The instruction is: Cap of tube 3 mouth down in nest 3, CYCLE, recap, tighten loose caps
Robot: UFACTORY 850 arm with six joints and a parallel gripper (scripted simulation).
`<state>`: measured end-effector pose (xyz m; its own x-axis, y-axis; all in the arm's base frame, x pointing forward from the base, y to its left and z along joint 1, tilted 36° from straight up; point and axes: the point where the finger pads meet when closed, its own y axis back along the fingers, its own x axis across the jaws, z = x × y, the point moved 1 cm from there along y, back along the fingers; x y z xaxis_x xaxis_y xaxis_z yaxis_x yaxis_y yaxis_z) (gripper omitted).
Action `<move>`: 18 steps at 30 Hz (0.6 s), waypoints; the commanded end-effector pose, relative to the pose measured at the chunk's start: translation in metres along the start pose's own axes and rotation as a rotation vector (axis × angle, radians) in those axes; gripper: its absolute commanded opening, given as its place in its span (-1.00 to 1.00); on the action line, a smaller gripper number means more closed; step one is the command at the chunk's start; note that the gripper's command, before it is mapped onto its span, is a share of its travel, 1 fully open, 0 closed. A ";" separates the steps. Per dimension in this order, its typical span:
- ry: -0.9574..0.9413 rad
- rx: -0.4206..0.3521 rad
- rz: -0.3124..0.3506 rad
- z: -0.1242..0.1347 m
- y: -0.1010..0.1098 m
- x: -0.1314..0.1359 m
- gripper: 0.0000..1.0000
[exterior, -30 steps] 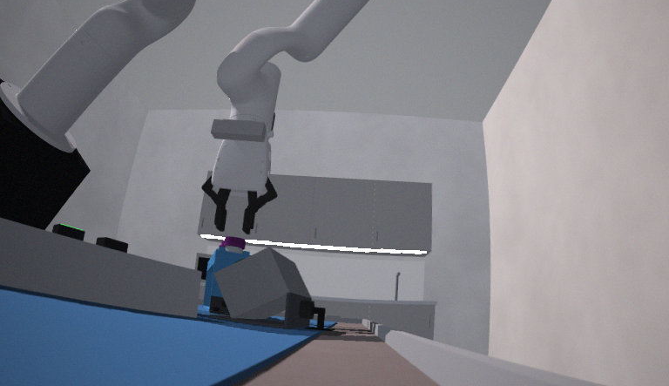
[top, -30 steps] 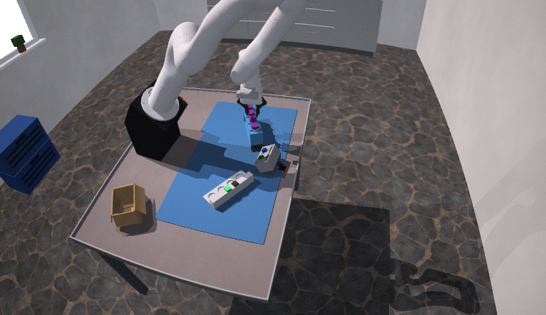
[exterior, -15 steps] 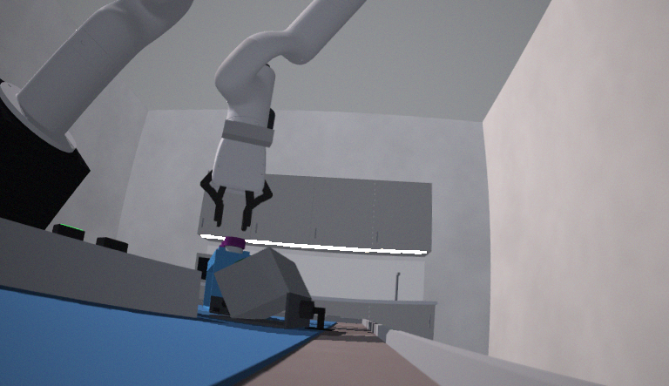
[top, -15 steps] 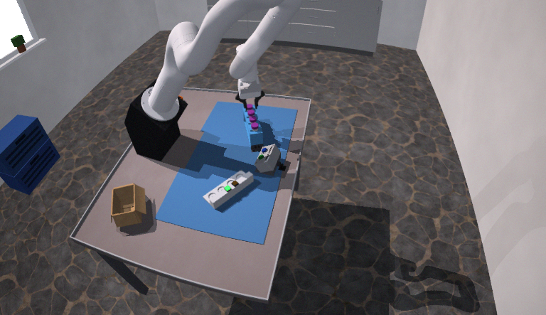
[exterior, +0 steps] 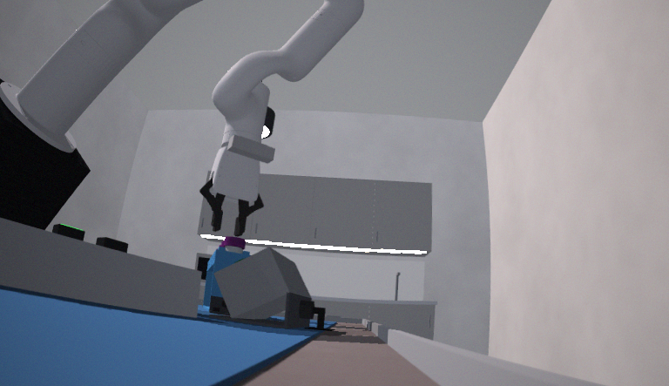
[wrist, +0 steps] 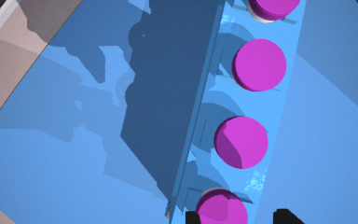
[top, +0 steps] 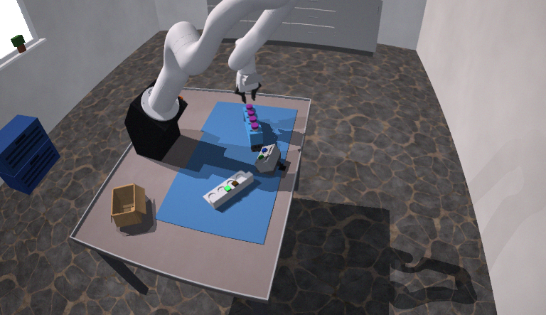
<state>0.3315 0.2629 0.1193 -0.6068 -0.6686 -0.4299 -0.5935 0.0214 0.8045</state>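
Note:
The blue decapping station stands on the blue mat with all four magenta caps on its tubes. My gripper hangs a little above the cap at the station's far end. Its fingers are apart and hold nothing. In the exterior view the fingertips are clear above that cap. In the wrist view the fingertips flank the lowest cap, with further caps in a row beyond. The white cap tray shows its green lamp lit and its nests empty.
The grey key housing with the blue key and green key sits between station and tray. A cardboard box stands at the table's front left. The arm's black base is at the left.

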 end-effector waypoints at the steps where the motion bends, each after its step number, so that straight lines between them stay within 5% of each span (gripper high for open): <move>1: 0.001 0.007 0.006 0.004 -0.001 -0.002 -0.08; 18: 0.002 0.007 0.006 0.003 -0.036 -0.002 -0.08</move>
<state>0.3463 0.2658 0.0972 -0.6109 -0.6697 -0.4222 -0.5922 0.0326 0.8051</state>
